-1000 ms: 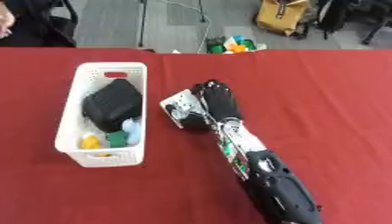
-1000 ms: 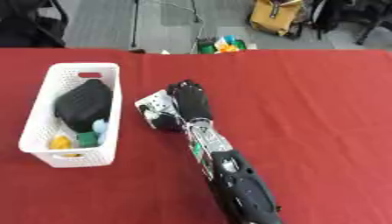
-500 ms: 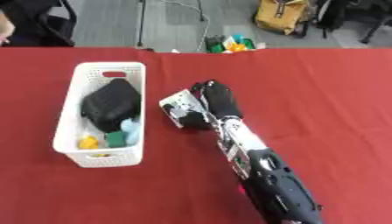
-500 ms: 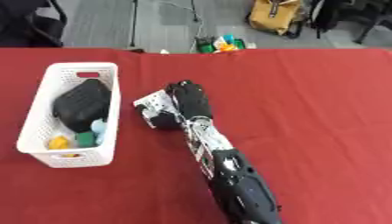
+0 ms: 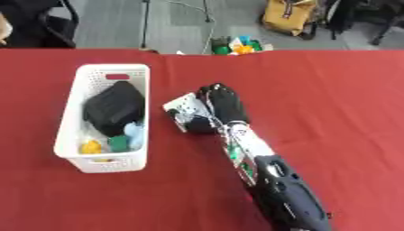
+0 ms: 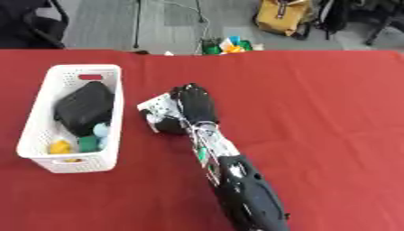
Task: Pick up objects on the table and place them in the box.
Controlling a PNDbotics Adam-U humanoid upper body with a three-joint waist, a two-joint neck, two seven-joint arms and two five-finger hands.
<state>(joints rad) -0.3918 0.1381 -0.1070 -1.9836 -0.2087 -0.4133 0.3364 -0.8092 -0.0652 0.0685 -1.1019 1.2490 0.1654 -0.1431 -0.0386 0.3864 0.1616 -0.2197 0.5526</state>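
Note:
A white slotted box (image 5: 76, 102) stands at the left of the red table, long side running away from me. It holds a black pouch (image 5: 115, 107), a pale blue thing (image 5: 135, 133), a green thing (image 5: 117, 143) and a yellow thing (image 5: 91, 146). Just right of the box lies a white and black object (image 5: 183, 113) on the cloth. My right hand (image 5: 221, 107) reaches in from the lower right and lies over that object, fingers curled round its right side. The left hand shows in neither view.
Red cloth (image 5: 331, 103) covers the table. Beyond the far edge, on the floor, lie small coloured toys (image 5: 236, 46), a yellow bag (image 5: 288, 16) and chair legs (image 5: 144, 22). My right forearm (image 5: 272, 180) crosses the lower middle of the table.
The hand and the white and black object stay in nearly the same place; the fingers seem to have settled a little further over it.

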